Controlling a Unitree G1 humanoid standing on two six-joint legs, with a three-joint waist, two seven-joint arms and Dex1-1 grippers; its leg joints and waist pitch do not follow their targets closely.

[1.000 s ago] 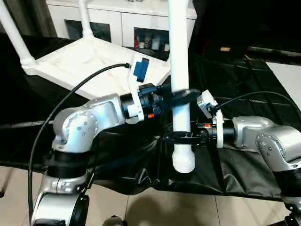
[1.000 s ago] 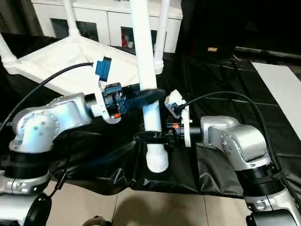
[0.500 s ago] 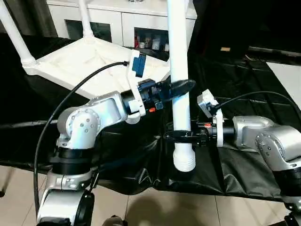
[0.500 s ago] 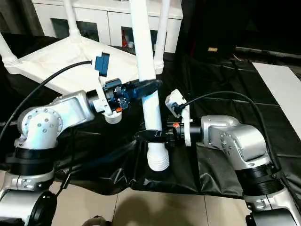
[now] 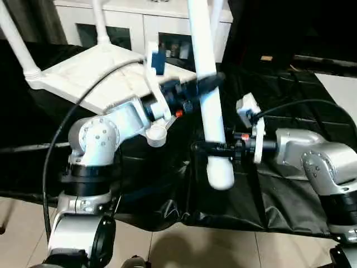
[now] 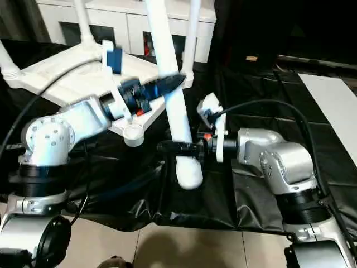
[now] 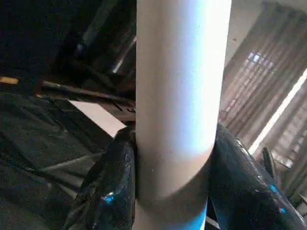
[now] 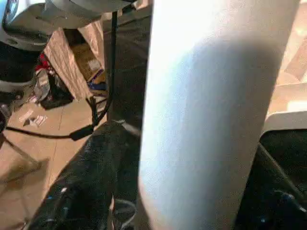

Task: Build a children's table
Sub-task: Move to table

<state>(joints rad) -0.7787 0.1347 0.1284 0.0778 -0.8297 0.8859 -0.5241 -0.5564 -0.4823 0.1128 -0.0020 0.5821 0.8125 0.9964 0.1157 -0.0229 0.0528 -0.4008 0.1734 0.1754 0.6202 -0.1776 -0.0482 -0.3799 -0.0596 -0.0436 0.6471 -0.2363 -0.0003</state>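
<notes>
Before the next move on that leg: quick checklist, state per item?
1. Left gripper on the leg: ok, fingers pressed to both sides of the tube.
2. Right gripper holding the leg lower down: cannot tell, fingers flank the tube but contact is unclear.
3. Leg upright: not ok, its top leans toward the robot's left.
4. Leg's lower end free: ok, hanging above the black sheet.
5. Tabletop ready: ok, underside up with other legs already standing in it.
6. Free corner socket: ok, open beside the left wrist.

Silver jointed forearms [image 5: 109,131], black two-finger grippers, looping black cables [image 6: 268,106] (blue-and-white wrist camera mounts [image 5: 156,58])
</notes>
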